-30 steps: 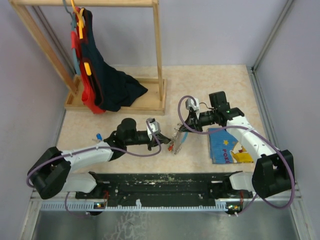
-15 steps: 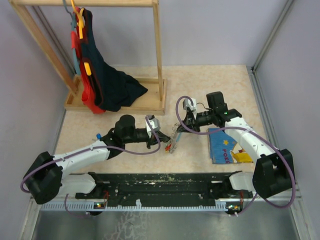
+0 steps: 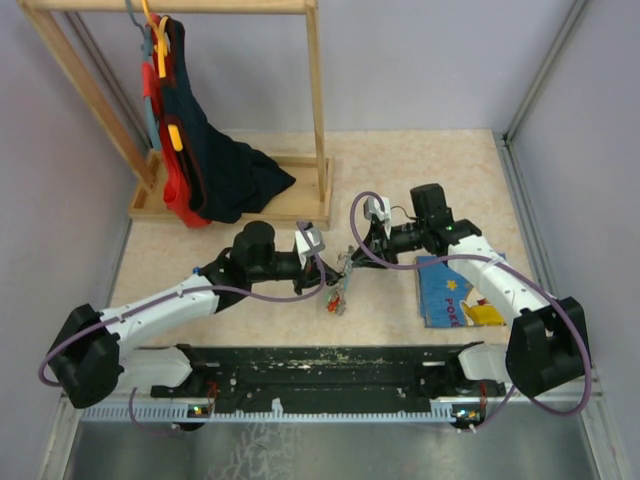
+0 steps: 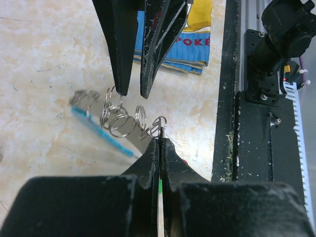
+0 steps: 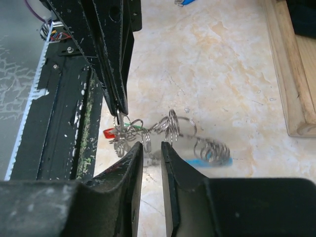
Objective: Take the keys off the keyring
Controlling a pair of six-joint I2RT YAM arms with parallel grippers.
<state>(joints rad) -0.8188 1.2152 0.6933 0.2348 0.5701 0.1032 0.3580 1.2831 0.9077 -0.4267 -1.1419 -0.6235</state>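
Roughly, keyring (image 3: pixel 345 272) stretches near-far, keys (image 3: pixel 335 301) nearest.

Pale lilac walls (image 3: pixel 420 60), beige marbled tabletop (image 3: pixel 430 165), wooden rack (image 3: pixel 318 110) w/ clothes (image 3: pixel 215 170) back-left.

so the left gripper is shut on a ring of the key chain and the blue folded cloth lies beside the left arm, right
Not quite. The left gripper is shut on a ring of the key chain, but the blue folded cloth lies beside the right arm, partly under it. The top view shows this.
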